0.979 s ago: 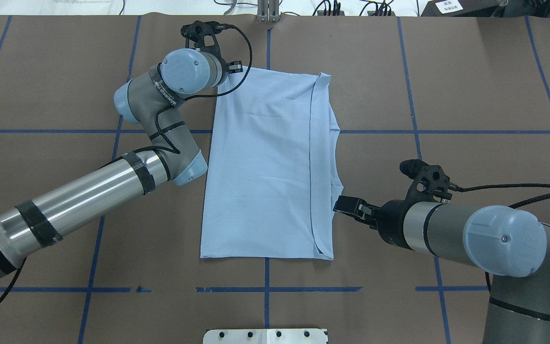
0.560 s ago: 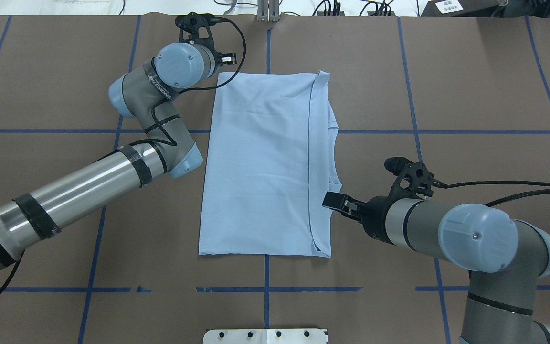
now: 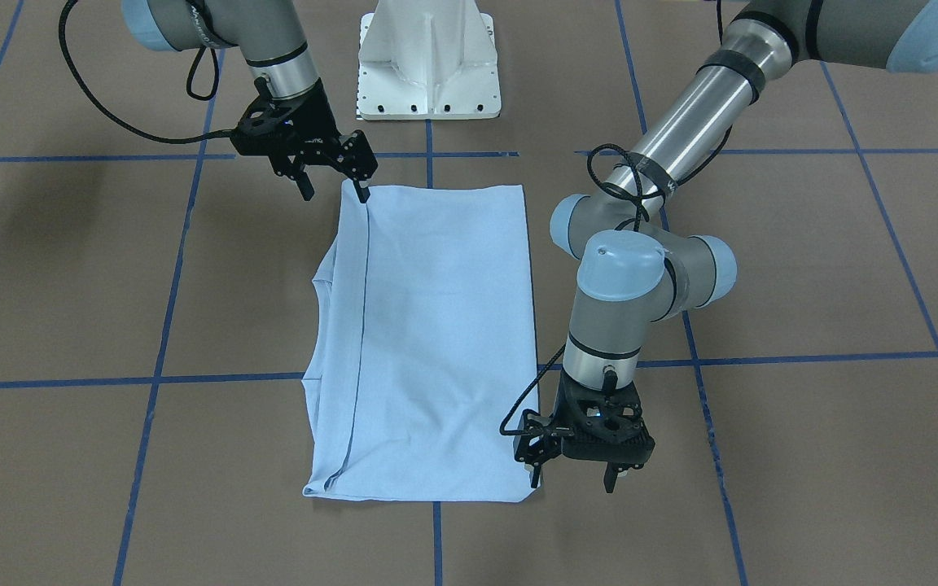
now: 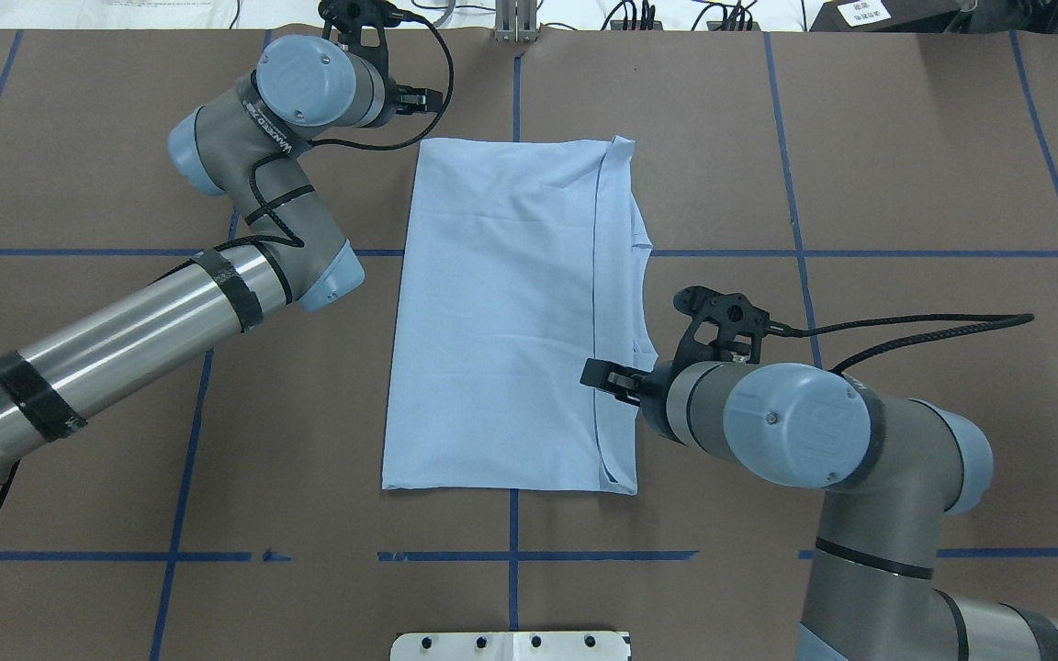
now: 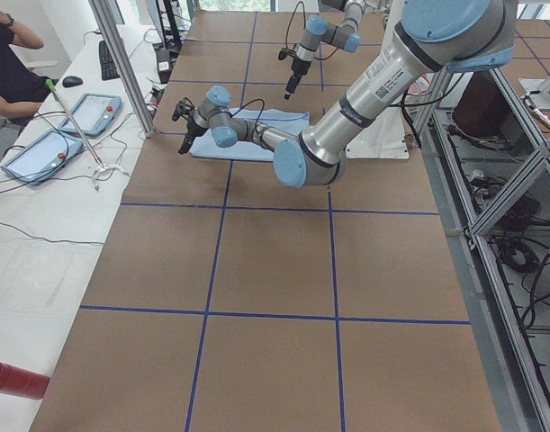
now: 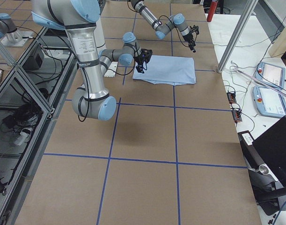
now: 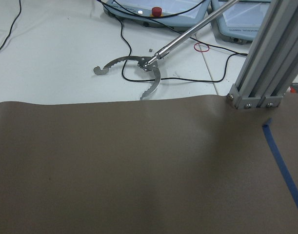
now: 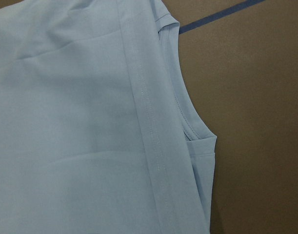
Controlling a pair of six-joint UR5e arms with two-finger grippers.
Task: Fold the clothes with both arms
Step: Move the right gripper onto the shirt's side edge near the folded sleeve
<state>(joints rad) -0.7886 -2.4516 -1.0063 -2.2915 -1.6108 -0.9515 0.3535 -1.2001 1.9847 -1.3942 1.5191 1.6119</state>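
While the left claw (image 3: 572, 478) and right claw (image 3: 335, 192) hang wide and empty, a grab might catch just one layer of the shirt (image 3: 436, 325) — pulling the fold apart.

Robotics lab, bench test cell. Evidence:
- Brown paper-covered table (image 4: 906, 138) gridded with blue tape lines (image 4: 951, 252).
- Silver-grey left arm (image 4: 125, 353) and right arm (image 4: 795, 431), both with light blue joint caps, and a white metal pedestal (image 3: 428, 61) between them.
- Aluminium extrusion post (image 5: 121, 63) at the table edge.
- Grey touch-screen pendants with red stop buttons (image 5: 90, 112) on a white side bench (image 5: 40, 225), with loose cables.
- Seated person (image 5: 9, 63) at the bench.
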